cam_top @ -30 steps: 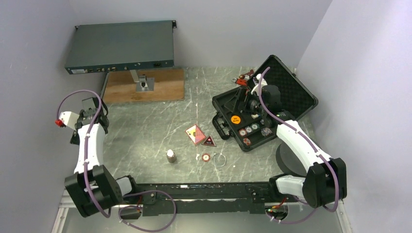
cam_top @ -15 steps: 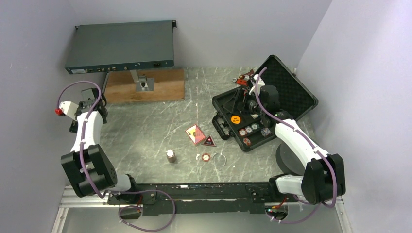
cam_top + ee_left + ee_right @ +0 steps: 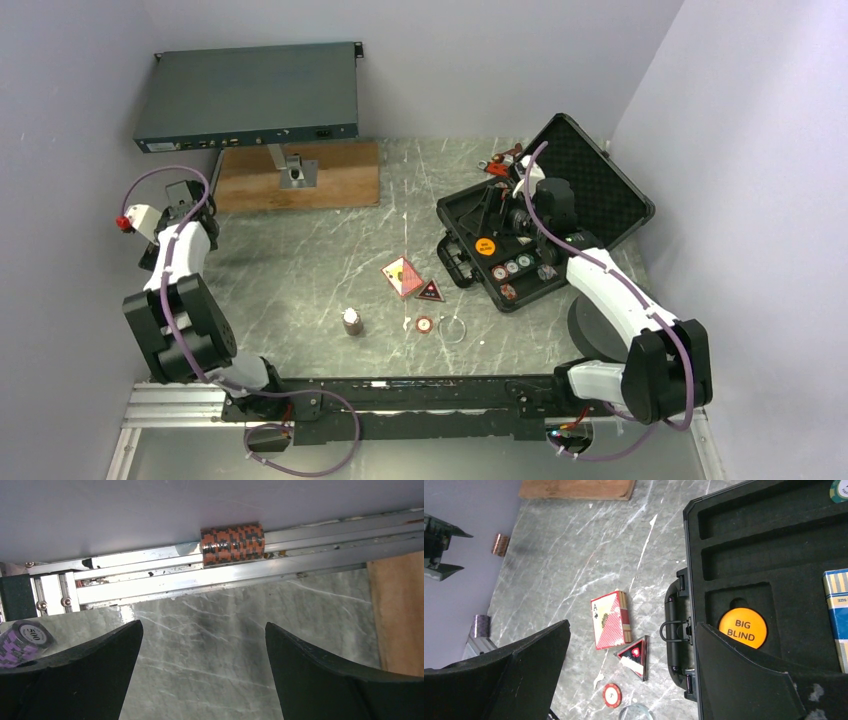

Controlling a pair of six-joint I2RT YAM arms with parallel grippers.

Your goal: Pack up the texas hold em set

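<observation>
The left gripper (image 3: 202, 630) has swung closer to the wall (image 3: 150, 510); it is open and empty. Centre it on the chip stack (image 3: 232, 544) lying on the rail (image 3: 150, 577) before closing. The right gripper (image 3: 632, 625), also open, hovers at the case (image 3: 774, 545).

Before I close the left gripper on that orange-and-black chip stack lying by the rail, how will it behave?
The orange-and-black chip stack lies on its side against the aluminium rail, so a nudge would probably roll it. It looks glossy, perhaps wrapped, so it is likely slippery but holding together. If unwrapped, the chips may fan apart unless squeezed end to end.
</observation>
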